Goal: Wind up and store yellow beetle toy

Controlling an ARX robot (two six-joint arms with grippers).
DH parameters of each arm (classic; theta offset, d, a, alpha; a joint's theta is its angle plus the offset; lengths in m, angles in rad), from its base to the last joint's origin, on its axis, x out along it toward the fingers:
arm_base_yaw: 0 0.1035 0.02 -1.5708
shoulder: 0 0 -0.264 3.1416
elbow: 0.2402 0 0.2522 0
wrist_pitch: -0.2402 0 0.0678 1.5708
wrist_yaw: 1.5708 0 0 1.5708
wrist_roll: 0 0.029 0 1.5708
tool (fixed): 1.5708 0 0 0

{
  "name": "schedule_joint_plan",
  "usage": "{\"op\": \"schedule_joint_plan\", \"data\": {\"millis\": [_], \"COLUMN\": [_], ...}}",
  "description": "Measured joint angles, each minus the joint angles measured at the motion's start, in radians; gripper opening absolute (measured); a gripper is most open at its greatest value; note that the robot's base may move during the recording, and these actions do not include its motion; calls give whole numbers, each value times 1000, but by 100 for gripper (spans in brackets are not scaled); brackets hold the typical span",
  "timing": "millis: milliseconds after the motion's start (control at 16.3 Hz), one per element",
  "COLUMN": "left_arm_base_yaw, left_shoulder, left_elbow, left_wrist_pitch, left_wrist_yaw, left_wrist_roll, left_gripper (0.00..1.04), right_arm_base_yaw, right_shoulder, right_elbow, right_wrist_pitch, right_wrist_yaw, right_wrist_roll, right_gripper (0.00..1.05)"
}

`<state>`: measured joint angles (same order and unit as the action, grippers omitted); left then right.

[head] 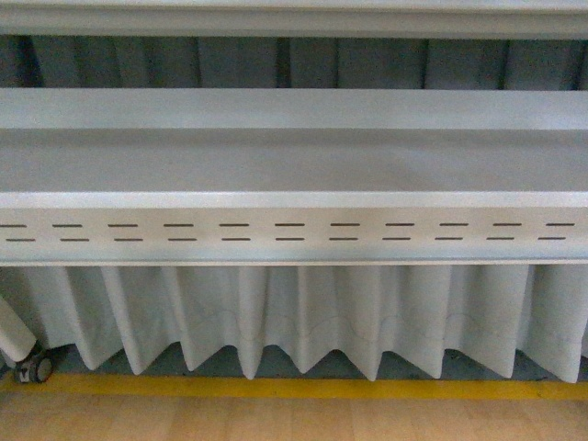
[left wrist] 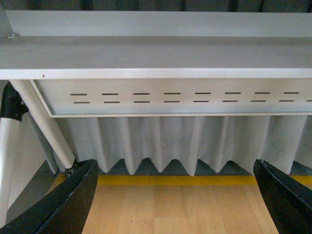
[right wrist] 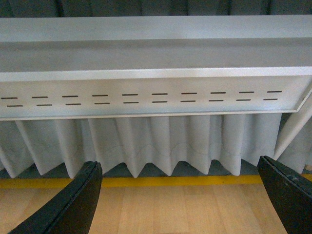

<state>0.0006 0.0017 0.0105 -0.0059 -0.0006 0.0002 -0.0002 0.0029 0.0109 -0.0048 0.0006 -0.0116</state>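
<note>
The yellow beetle toy is out of view in all three views. My left gripper (left wrist: 175, 204) is open in the left wrist view, its two black fingers (left wrist: 63, 204) wide apart over bare wood, nothing between them. My right gripper (right wrist: 178, 204) is open the same way, black fingers (right wrist: 73, 204) at either side with only the wooden surface between. Neither arm shows in the front view.
A white table (head: 294, 161) with a slotted front panel (head: 294, 231) fills the front view, a pleated white skirt (head: 294, 312) hanging below it. A yellow stripe (head: 294, 388) edges the light wooden surface (head: 294, 421). A white leg with a caster (head: 35, 367) stands at the left.
</note>
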Motion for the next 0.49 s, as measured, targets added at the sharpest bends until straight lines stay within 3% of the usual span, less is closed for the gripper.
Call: {"op": "schedule_joint_plan", "data": {"millis": [490], "left_arm_base_yaw": [0], "left_shoulder": [0], "left_elbow": [0], "left_wrist_pitch": [0], "left_wrist_yaw": [0], "left_wrist_roll": [0], "left_gripper": [98], "right_arm_base_yaw": [0], "right_shoulder": [0], "right_elbow": [0], "right_wrist_pitch": [0], "right_wrist_yaw": [0], "right_wrist_roll": [0], "right_gripper": [98]}}
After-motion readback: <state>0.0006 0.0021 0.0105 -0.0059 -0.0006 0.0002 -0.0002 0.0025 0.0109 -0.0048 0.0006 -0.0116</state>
